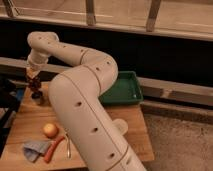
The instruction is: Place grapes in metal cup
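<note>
My gripper [33, 75] is at the far left of the wooden table [30, 117], at the end of the big white arm that sweeps in from the lower right. It is shut on the grapes [34, 84], a dark red-brown bunch hanging below the fingers. The metal cup [38, 97], small and dark grey, stands on the table directly under the grapes. The bunch hangs just above the cup's rim or touches it; I cannot tell which.
A round orange fruit [50, 130] lies on the table's front left. A blue cloth [34, 149], an orange-red stick-shaped item [54, 148] and a utensil [68, 148] lie near the front edge. A green tray [124, 87] sits at the back right. My arm hides much of the table.
</note>
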`<state>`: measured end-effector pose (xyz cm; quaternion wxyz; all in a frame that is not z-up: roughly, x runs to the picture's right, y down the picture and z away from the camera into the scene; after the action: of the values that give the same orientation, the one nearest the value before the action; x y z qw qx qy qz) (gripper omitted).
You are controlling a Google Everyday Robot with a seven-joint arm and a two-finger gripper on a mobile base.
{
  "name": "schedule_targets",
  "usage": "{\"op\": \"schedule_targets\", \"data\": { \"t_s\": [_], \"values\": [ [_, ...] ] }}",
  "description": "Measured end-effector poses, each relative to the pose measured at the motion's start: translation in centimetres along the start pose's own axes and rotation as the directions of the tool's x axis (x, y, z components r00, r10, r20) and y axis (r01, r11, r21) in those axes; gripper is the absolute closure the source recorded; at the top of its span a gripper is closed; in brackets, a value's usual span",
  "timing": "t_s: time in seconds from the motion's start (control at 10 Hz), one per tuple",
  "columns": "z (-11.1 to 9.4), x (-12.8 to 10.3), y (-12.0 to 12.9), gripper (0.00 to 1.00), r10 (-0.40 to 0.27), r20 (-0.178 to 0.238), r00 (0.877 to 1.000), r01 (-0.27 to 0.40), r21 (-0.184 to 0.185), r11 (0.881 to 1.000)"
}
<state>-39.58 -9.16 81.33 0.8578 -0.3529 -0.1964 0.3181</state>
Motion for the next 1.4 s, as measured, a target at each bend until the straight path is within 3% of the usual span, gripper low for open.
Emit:
{"op": "schedule_targets", "data": {
  "t_s": [0.4,0.9,1.1,1.4],
  "values": [
    [3.0,1.3,1.0,0.98,0.02,0.009,1.0,-0.019,-0.048,0.999],
    [5.7,1.9,1.0,0.48,0.044,0.032,0.999,-0.041,-0.077,0.996],
    [6.3,2.4,1.0,0.34,0.056,0.038,0.998,-0.053,-0.087,0.995],
    [6.5,2.8,0.9,0.33,0.065,0.046,0.997,-0.061,-0.091,0.994]
  ]
}}
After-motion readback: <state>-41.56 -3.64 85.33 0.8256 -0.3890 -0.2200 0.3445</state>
